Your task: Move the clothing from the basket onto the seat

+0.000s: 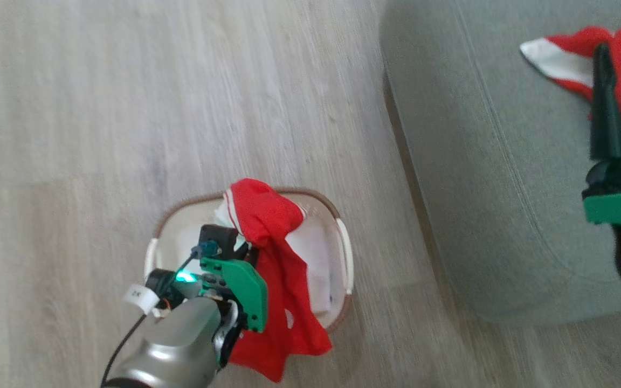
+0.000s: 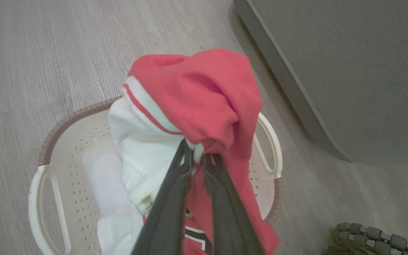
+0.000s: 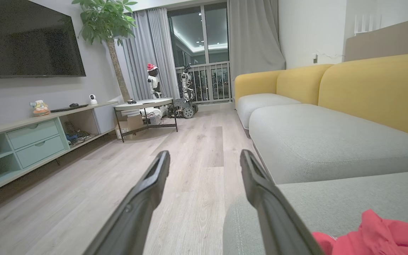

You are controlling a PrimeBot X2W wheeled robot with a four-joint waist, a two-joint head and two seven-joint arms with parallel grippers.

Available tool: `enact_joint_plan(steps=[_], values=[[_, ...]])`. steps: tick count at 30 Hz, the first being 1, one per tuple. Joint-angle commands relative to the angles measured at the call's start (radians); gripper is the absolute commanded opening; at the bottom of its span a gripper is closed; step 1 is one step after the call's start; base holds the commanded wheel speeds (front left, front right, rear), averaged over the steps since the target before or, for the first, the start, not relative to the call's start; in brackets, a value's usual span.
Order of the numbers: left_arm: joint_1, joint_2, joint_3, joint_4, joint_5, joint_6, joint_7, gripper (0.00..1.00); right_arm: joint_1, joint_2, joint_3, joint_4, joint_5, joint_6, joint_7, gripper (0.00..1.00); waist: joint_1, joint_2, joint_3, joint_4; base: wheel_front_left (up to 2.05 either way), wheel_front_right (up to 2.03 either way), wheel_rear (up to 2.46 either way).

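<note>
One soft load in your left gripper (image 2: 198, 156).
Its fingers (image 2: 168, 212) clamp a bunched fold of the red-and-white jersey (image 2: 204, 92) above the basket (image 2: 58, 127); it looks light, limp and snag-prone (tail trailing past the rim), so grip thick gathers. Farther off, your right gripper (image 3: 204, 159) gapes empty over the seat (image 1: 477, 161), beside a second jersey (image 1: 569, 48).

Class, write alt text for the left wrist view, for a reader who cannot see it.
The left claw is shut on a red-and-white garment, bunched above the cream basket. The basket stands on a pale wood floor, beside the grey-green seat at upper right.
</note>
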Motion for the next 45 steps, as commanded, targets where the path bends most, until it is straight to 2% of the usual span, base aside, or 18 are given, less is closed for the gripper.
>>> enact_joint_plan(steps=[1,5,12,18,22,32,38,45], values=[[-0.002,0.002,0.034,-0.046,0.004,0.005,-0.017,0.00,0.024,-0.002,0.012,-0.022,-0.013,0.000,-0.006,1.00,0.0001,-0.0001,-0.096,0.065,0.00,0.00,0.00],[0.010,0.009,0.084,-0.126,0.055,0.024,-0.018,0.00,0.052,0.007,0.016,-0.013,-0.024,0.000,-0.006,1.00,0.0001,-0.0001,-0.140,0.085,0.00,0.00,0.00],[0.064,0.071,0.192,-0.369,0.214,0.082,-0.018,0.00,0.103,0.029,0.034,0.005,-0.047,0.000,-0.006,1.00,0.0001,-0.0001,-0.218,0.112,0.00,0.00,0.00],[0.095,0.111,0.273,-0.575,0.280,0.094,-0.018,0.00,0.133,0.043,0.063,0.022,-0.061,0.000,-0.006,1.00,0.0001,-0.0001,-0.267,0.117,0.00,0.00,0.00],[0.087,0.128,0.285,-0.668,0.298,0.093,-0.018,0.00,0.151,0.054,0.088,0.035,-0.070,0.000,-0.006,1.00,0.0001,-0.0001,-0.295,0.116,0.00,0.00,0.00],[0.013,0.181,0.309,-0.843,0.301,0.105,0.043,0.00,0.177,0.065,0.157,0.050,-0.071,0.000,-0.006,1.00,0.0001,-0.0001,-0.327,0.109,0.00,0.00,0.00],[0.006,0.207,0.322,-0.894,0.297,0.120,0.066,0.00,0.174,0.058,0.188,0.046,-0.057,0.000,-0.006,1.00,0.0001,-0.0001,-0.327,0.102,0.00,0.00,0.00],[-0.002,0.208,0.319,-0.906,0.291,0.122,0.079,0.00,0.157,0.044,0.318,0.043,-0.046,0.000,-0.006,1.00,0.0001,-0.0001,-0.324,0.101,0.00,0.00,0.00]])
